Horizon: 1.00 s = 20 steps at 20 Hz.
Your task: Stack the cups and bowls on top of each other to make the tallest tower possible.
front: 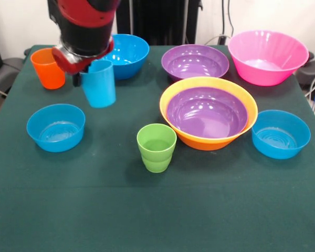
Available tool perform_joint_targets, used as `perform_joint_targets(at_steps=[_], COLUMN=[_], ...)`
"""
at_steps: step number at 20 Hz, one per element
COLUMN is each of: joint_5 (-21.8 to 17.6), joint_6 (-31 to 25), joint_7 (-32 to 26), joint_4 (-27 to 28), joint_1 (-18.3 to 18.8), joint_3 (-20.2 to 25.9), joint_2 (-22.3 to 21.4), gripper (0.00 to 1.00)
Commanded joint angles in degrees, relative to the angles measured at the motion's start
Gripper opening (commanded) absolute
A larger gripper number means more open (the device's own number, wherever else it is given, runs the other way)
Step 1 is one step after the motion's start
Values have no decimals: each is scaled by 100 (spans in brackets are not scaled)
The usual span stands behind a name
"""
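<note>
We list what lies on the green table in the front view.

1. Gripper: below the red and black arm, far left. It carries the light blue cup, which hangs tilted and seems clear of the cloth. We cannot make out the fingers themselves, only that the cup is gripped at its rim.
2. Orange cup: upright, just left of the gripper, standing alone.
3. Green cup: upright, ridged lower half, near the middle front, standing alone.
4. Orange-yellow bowl: right of centre, with a purple bowl nested inside it. This is the only pairing we see.
5. Second purple bowl: behind that pair, alone.
6. Pink bowl: far right, alone.
7. Blue bowls, three: one behind the held cup, one at the near left, one at the near right. All single.

Progress, as we judge it: the tower is barely begun. One bowl sits in another; five bowls and two cups are not yet placed, and the third cup is in transit. The nested pair looks the likely base, being the widest. We expect the remaining bowls should go on before the cups, large to small, since a cup set early would leave little footing for a bowl.
</note>
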<state>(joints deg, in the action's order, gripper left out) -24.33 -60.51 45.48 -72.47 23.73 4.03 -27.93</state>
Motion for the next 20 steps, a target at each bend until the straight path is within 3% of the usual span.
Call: perform_joint_targets(at_steps=[1,20], joint_5=[235,226], joint_6=[286,391], joint_7=[1166,1143], joint_4=[326,587], joint_1=[-271,-507], joint_3=[384,156], joint_2=[509,565], gripper=[0,0])
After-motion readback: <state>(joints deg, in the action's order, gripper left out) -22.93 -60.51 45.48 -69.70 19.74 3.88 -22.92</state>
